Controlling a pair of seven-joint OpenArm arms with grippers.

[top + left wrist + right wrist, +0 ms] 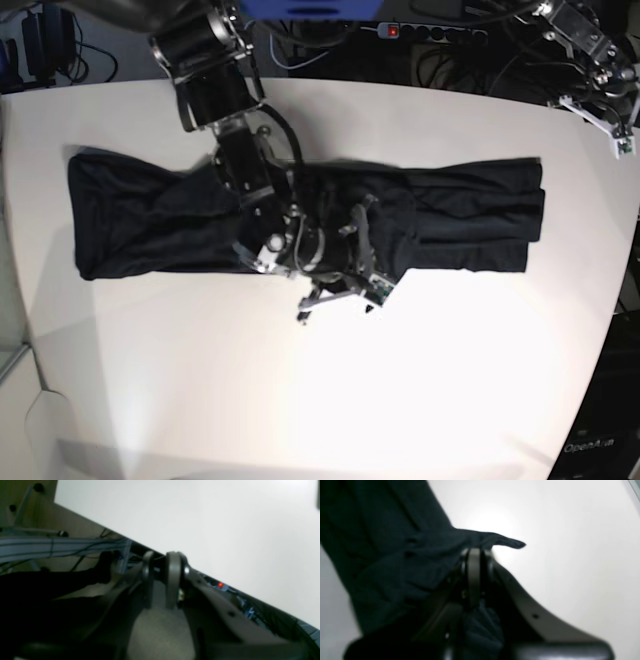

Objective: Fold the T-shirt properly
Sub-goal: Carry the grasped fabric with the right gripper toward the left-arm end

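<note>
Right gripper (473, 555) was pressed together on a fold of the T-shirt (150, 215), its two dark fingers meeting with black fabric bunched over their tips and more cloth caught beneath them near the wrist. In the right wrist view the shirt filled the 9 to 11 o'clock part of the picture, and a small pointed flap of cloth stuck out past the fingers toward 2 o'clock over the pale table (570, 555). In the base view the right arm (225, 110) reached down from 11 o'clock to the middle of the picture, where its gripper sat at the shirt's lower edge. The shirt lay across the white table as a long, wrinkled black band running from 9 o'clock to 3 o'clock, with its lower edge pulled into a small notch near the gripper. The left gripper (161, 580) was well apart from the cloth, out at the table's far corner at about 1 o'clock in the base view. In the left wrist view its fingers stood close together with a narrow gap between them and nothing seen between them. Behind them ran the table's edge, with grey cables (62, 546) at 9 o'clock and a small red light (220, 585) at about 4 o'clock.
</note>
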